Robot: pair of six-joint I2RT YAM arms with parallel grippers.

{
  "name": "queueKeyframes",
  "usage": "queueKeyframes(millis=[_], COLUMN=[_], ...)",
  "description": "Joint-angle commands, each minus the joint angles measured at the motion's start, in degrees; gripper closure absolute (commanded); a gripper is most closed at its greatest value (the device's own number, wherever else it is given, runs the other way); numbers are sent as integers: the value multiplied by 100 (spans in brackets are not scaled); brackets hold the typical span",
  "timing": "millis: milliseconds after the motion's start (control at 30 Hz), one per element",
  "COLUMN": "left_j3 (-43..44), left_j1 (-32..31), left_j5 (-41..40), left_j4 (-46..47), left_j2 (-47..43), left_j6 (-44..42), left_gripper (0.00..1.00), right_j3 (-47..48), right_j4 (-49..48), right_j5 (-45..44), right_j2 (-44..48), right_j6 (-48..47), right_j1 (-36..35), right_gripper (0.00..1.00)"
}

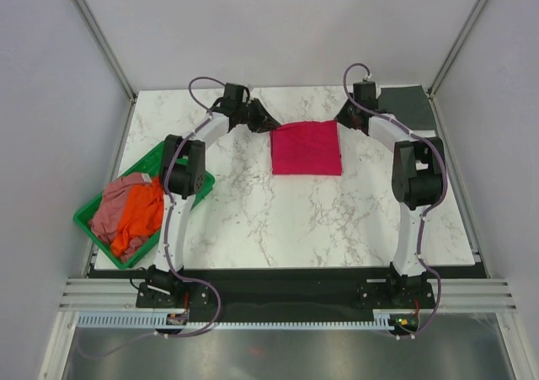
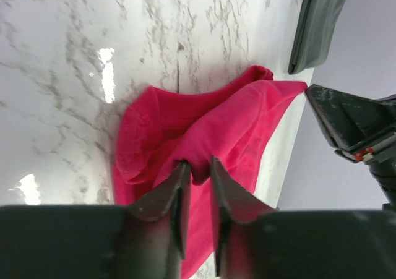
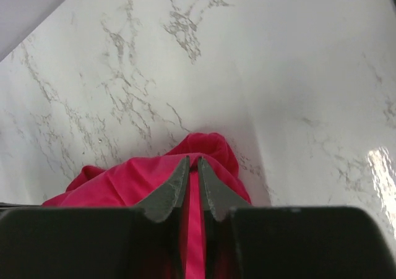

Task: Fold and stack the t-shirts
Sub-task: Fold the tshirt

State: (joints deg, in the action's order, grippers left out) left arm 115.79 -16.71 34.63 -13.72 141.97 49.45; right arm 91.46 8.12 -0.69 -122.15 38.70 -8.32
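Note:
The crimson-red t-shirt (image 1: 306,147) lies as a folded rectangle on the marble table at the back centre. My left gripper (image 1: 268,125) is at its far left corner, shut on a bunch of the red cloth (image 2: 204,130), which sits between the fingers in the left wrist view. My right gripper (image 1: 341,119) is at the far right corner, shut on the red cloth (image 3: 204,146). The dark grey t-shirt (image 1: 408,102) lies flat at the back right. The orange t-shirt (image 1: 139,216) and the dusty pink t-shirt (image 1: 109,207) lie crumpled in the green tray.
The green plastic tray (image 1: 181,196) sits at the table's left edge beside the left arm. The dark grey shirt also shows in the left wrist view (image 2: 318,19), as does the right gripper's body (image 2: 349,124). White walls enclose the table on three sides.

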Motion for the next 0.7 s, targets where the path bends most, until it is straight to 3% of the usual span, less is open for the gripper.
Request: queueKeyframes(millis=[0, 33, 100, 133, 167, 300, 467, 667], left_j3=[304, 374, 514, 628, 664, 288, -1012, -2173], left_j1=[203, 247, 379, 414, 466, 406, 230, 63], left_j5=[-202, -229, -63, -10, 60, 219, 44, -105], left_j4=[71, 62, 71, 71, 71, 62, 53, 62], left_j2=[6, -11, -47, -99, -134, -556, -1188, -1628], left_j6=[-208, -199, -277, -322, -400, -1023, -1525, -1877], left_gripper=[72, 61, 54, 50, 51, 53, 53, 50], right_j3=[651, 802, 1137, 1163, 1172, 743, -22, -672], right_j4=[-267, -258, -13, 66, 276, 813, 1155, 1464], right_j5=[480, 778, 1429, 1623, 1790, 2380, 2837, 2724], right_j2=[-169, -230, -292, -275, -231, 32, 507, 753], right_j6=[-379, -485, -801, -924, -1169, -1837, -2392, -2903], right_j1=[76, 154, 242, 295, 313, 348, 357, 383], right_gripper=[81, 73, 64, 54, 51, 49, 48, 43])
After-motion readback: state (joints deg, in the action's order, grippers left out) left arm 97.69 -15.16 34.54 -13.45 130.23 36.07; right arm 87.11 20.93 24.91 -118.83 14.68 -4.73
